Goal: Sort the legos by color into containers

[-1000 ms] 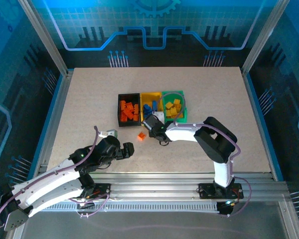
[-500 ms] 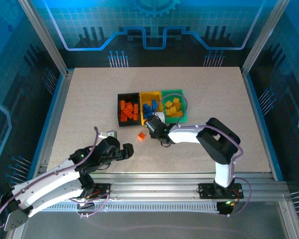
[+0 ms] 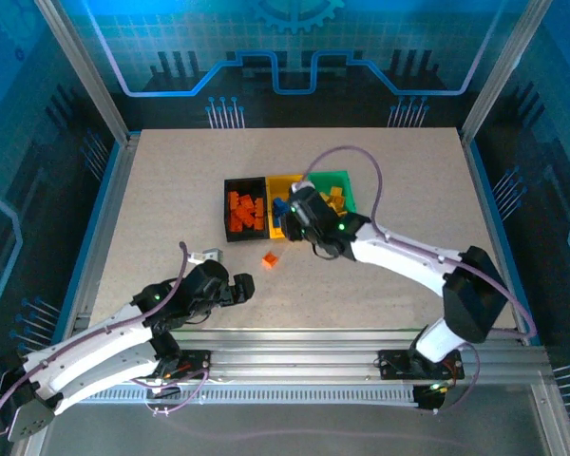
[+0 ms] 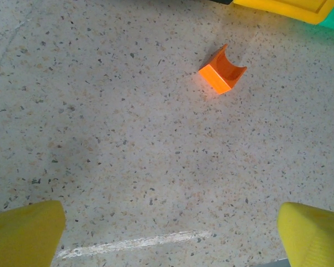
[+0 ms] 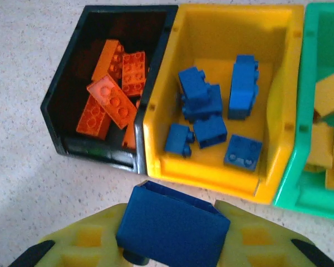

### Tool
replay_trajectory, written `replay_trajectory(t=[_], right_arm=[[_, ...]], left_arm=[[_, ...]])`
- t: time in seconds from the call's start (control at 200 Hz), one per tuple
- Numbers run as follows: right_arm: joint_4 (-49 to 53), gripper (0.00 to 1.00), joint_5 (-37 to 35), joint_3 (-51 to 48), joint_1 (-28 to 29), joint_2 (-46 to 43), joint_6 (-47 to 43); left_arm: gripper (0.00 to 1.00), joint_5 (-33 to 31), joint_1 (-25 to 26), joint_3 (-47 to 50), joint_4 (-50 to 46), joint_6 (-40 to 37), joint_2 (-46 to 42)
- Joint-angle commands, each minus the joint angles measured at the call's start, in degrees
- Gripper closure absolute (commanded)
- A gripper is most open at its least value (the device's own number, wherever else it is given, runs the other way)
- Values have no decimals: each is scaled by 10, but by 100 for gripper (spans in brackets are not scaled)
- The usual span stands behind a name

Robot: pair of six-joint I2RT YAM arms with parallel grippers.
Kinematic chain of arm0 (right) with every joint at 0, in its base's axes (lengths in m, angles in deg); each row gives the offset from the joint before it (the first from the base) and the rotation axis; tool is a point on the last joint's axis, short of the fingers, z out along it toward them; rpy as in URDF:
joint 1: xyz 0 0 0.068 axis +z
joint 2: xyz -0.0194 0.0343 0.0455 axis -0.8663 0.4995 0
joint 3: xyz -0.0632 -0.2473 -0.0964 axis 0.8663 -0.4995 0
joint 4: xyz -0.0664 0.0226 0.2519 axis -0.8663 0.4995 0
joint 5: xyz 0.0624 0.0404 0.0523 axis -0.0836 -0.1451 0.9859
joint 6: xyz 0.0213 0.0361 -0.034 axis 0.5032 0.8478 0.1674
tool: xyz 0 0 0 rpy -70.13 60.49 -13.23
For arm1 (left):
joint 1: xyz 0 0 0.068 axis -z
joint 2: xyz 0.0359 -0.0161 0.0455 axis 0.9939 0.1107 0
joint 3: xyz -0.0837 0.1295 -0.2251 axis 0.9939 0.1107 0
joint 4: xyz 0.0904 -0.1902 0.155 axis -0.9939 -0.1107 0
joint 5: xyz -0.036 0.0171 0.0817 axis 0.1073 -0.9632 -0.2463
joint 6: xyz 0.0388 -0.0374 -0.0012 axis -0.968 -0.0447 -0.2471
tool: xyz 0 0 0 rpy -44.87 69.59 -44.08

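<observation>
Right wrist view: right gripper [image 5: 175,247] clamps a blue brick [image 5: 172,222] just before the yellow bin [image 5: 200,181]; left gripper [image 4: 170,233] gapes wide, empty, near an orange brick [image 4: 222,69].

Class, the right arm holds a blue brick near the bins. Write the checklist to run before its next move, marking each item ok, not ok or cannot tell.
1. Right gripper shut on blue brick: ok.
2. Yellow bin holds blue bricks alone: ok.
3. Yellow bin has room: ok.
4. Blue brick fully over yellow bin: cannot tell.
5. Left gripper open, far from yellow bin: ok.
6. Table free of loose bricks: not ok, orange brick lies there.
</observation>
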Motion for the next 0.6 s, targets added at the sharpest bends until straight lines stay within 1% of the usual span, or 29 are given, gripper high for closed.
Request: replay_trajectory(t=[0.0,0.175,0.375,0.435,0.54,0.595], right_arm=[[99,67,31,71,-28,76,-21],[116,66,23,159,-55,167,-21],[137,64,20,224,-67,222,-15],[147,58,20,236,-67,232,-11],[155,44,22,249,-66,238,-1],[156,40,23,255,-67,237,1]], left_arm=[[1,-10,-5,-9,7,-16,14],[1,0,-10,-24,5,-26,47],[1,7,-15,-35,6,-34,75],[1,8,-16,-37,6,-36,80],[1,8,-20,-41,8,-40,87],[1,8,-24,-44,10,-41,91]])
